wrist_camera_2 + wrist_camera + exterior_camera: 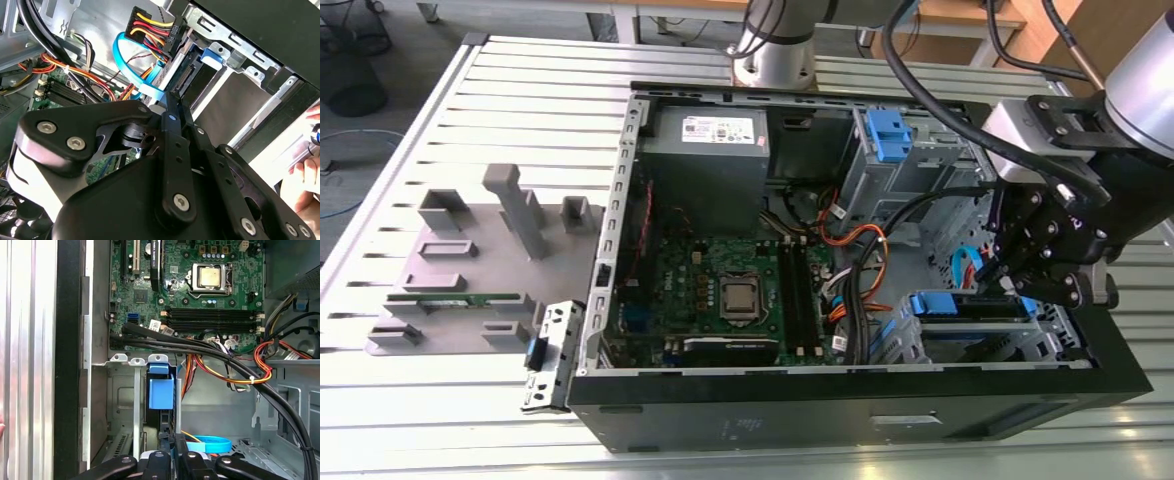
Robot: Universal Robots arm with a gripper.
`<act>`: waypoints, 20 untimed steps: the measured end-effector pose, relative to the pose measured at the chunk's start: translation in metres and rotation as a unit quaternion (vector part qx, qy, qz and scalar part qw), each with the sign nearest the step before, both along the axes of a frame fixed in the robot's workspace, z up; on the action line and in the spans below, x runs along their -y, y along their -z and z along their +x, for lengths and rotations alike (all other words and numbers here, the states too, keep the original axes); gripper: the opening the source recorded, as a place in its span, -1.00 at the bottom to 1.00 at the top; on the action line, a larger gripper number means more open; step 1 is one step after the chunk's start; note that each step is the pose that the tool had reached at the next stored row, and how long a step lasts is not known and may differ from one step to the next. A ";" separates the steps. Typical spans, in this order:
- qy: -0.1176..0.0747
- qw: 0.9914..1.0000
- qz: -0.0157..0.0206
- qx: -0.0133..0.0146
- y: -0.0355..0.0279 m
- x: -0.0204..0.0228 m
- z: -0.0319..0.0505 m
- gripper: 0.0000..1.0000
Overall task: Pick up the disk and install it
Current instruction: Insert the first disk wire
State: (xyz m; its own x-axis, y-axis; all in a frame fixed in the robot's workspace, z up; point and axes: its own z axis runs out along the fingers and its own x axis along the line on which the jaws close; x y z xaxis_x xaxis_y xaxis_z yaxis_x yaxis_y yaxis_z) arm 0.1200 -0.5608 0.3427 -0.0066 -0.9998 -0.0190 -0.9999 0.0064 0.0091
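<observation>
1. The exterior view looks down from high up at a slant on the open computer case [854, 390], set well back so the slatted table [520, 110] and the arm's base [774, 50] at the far side are taken in.
2. The first wrist view sits close above the case interior, facing straight down past the gripper's linkage onto the motherboard [200, 295] and the drive bay [160, 390].
3. The second wrist view sits very close behind the gripper [172, 107], looking along it into the bay.
4. All three share the blue cable and orange wiring at the exterior view's right.
</observation>
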 end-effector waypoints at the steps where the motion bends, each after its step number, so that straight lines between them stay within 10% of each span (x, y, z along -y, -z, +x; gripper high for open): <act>1: 0.000 1.000 0.000 0.000 0.0005 0.0000 -0.0001 -0.69; 20: 0.000 1.000 0.000 0.000 0.0051 0.0002 -0.0008 -0.69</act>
